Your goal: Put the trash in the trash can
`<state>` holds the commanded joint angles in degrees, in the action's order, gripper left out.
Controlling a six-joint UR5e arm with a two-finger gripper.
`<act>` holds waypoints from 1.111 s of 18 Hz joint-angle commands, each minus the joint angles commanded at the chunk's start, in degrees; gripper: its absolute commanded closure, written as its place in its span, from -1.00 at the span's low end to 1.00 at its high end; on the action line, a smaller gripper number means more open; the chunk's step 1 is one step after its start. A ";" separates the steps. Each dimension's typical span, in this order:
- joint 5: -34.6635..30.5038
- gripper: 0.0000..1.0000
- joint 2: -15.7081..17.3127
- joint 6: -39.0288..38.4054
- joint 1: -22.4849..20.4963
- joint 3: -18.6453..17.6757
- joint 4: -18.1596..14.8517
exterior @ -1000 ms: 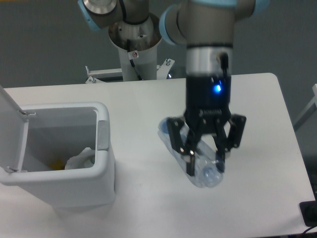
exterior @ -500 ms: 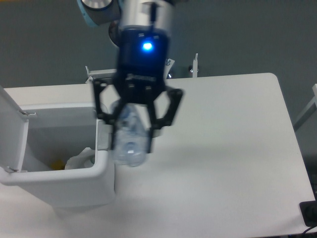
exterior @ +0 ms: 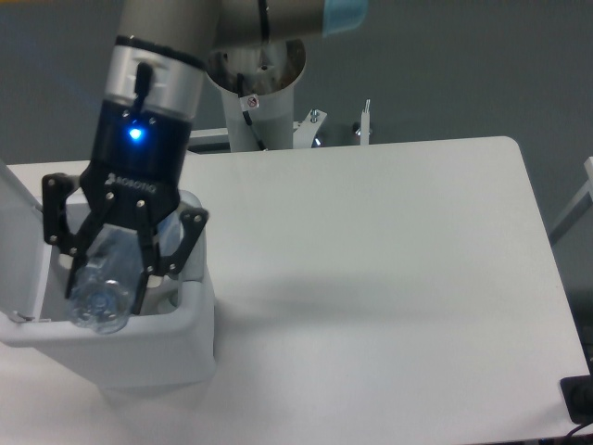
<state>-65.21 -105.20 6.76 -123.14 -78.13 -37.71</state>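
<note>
White surface (exterior: 389,278) now bare of trash: end effector (exterior: 107,273), pinching the plastic bottle (exterior: 100,287), has swung from 3 o'clock to over the trash can (exterior: 171,343). Release remains.

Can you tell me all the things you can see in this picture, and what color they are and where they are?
Plastic bottle: one, clear bluish, held in the pincer above the open trash can.
Trash can: one, white, at the left end of the table, lid flipped up on its left side.
Table: one, white, fills most of the view.
Robot arm: one, silver with light blue caps, reaching over the can.
Pincer: one, black with a blue light, shut on the bottle.
</note>
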 joint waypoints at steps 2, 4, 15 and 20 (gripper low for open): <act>-0.09 -0.99 -0.18 1.58 0.00 -0.35 0.00; 0.00 -1.00 0.26 2.03 0.00 -0.35 -0.09; -5.17 -1.00 1.49 11.07 -20.88 0.52 -0.96; -14.46 -1.00 1.67 28.07 -27.41 -2.02 -6.83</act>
<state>-79.68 -103.54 34.84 -150.55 -80.15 -44.54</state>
